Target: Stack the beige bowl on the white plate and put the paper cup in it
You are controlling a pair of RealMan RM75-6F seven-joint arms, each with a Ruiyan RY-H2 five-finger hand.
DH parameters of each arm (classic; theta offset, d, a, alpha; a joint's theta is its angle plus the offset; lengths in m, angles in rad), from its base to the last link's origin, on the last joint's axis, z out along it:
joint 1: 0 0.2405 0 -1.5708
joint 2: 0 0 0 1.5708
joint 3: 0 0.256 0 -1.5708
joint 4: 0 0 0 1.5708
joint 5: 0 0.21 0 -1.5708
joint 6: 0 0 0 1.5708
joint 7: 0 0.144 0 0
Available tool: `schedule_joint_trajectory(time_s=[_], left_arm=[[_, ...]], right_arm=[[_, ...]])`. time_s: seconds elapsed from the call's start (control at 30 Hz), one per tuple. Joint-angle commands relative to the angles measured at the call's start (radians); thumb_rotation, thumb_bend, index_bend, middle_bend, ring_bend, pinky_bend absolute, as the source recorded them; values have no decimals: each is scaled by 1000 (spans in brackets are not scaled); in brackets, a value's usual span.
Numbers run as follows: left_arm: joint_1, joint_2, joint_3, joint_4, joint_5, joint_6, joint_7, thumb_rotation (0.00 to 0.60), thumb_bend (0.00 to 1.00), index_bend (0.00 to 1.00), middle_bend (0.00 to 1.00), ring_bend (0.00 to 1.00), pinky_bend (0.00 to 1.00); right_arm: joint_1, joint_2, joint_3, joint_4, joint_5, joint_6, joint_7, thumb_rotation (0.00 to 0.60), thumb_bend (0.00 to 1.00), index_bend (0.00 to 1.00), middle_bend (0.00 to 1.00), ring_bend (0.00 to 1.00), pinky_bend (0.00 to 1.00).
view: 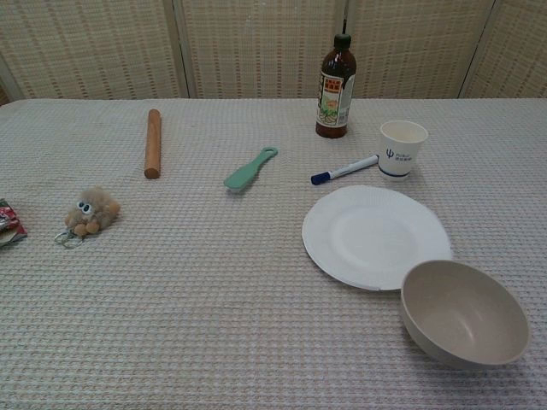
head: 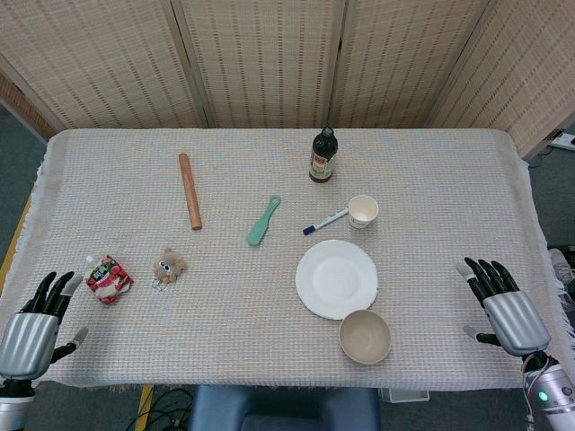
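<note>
Nothing stacked yet. Beige bowl [head: 365, 337] sat upright on table [head: 431, 180], touching near edge of white plate [head: 336, 278], toward robot's right side. Paper cup [head: 363, 211] stood upright beyond plate, just beside blue marker [head: 325, 221]. Right hand [head: 503, 301] hovered above table's right edge, fingers apart, holding nothing; nearer to bowl, so likely one to lift it. Left hand [head: 36, 323] at near left corner, fingers apart, empty, well apart from task things.

Red snack pouch [view: 8, 224] cut by chest view's left edge.
</note>
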Motion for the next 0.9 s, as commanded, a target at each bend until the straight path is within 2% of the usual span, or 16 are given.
schedule_joint_trajectory(time_s=[0.03,0.33,0.5,0.7,0.9], left_arm=[[-4,-1,-2,4,-8,-9,-4,600,258,125,140,81,449],[-7,-6,-7,5,-6,-5,-5,600,258,125,140,81,449],[-20,-11,-11,18,-16,-29,-17,600,258,125,140,82,449],[-20,-15,-11,29,-11,-21,-21,600,258,124,140,81,449],[-10,-15,-8,14,2,5,0,600,258,124,141,81,449]], right_arm=[[2,0,0,2,2,-6,1,600,120,0,0,0,0],[8,-1,-8,2,-6,-17,10,600,126,0,0,0,0],[21,31,-30,-35,-27,-46,57,600,125,0,0,0,0],[92,130,-39,-181,-47,-157,45,600,120,0,0,0,0],[183,217,-50,-344,-73,-301,21,600,20,0,0,0,0]])
